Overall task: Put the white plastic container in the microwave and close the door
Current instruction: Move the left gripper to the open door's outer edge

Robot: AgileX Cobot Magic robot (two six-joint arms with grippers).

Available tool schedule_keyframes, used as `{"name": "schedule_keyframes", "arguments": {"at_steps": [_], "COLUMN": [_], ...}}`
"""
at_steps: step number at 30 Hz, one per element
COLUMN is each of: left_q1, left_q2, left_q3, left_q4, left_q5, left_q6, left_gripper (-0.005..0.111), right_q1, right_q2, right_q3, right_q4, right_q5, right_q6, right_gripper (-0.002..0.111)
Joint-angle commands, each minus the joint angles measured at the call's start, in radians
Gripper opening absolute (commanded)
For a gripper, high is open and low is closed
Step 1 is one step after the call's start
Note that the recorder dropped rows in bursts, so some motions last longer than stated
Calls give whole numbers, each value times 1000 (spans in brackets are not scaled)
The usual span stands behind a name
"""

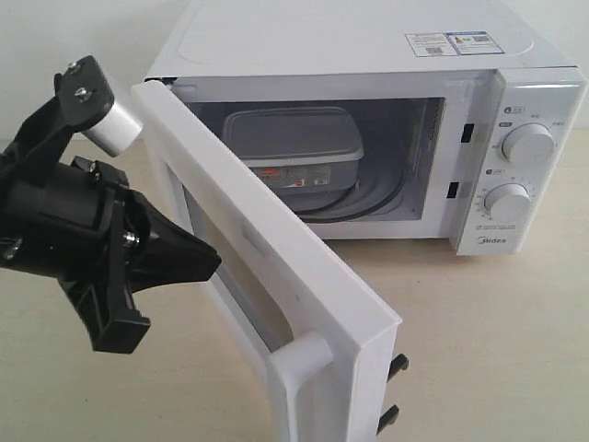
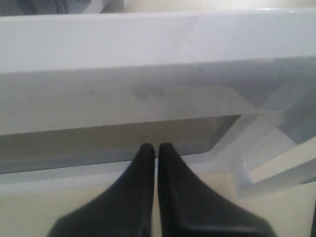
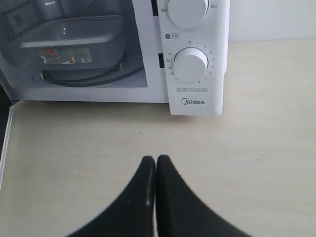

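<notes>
The white plastic container (image 1: 294, 147) sits inside the white Midea microwave (image 1: 386, 55) on the glass turntable; it also shows in the right wrist view as the container (image 3: 74, 42). The door (image 1: 267, 249) stands swung out about halfway, its bar handle (image 1: 304, 368) near the front. My left gripper (image 1: 210, 261) is shut and empty, its tips at the door's outer face by the dark window; in the left wrist view the left gripper (image 2: 155, 146) almost meets the door (image 2: 148, 94). My right gripper (image 3: 156, 159) is shut and empty, above the table in front of the microwave (image 3: 197, 101).
The microwave stands on a pale wooden table (image 1: 479, 331), with bare tabletop (image 3: 74, 148) in front of the control panel. Two dials (image 1: 528, 143) are on the right panel. A white wall is behind. The door latches (image 1: 396, 368) stick out at the door's free edge.
</notes>
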Motion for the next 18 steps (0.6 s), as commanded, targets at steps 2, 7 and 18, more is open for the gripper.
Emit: {"name": "schedule_keyframes", "arguments": {"at_steps": [2, 7, 18], "left_q1": [-5, -5, -4], "left_q2": [49, 76, 78], "left_q3": [1, 1, -6], "left_q4": [-83, -322, -246], "left_q5": [-65, -59, -35], "left_q6": [105, 317, 329], "left_gripper": [4, 4, 4], "right_q1": [-3, -3, -3], "right_q2": [-4, -4, -4], "right_q3": [-1, -1, -1], "right_q4": [-9, -13, -21], "right_q5": [-4, -4, -51], "right_q6": [1, -24, -33], "right_gripper": [0, 0, 0]}}
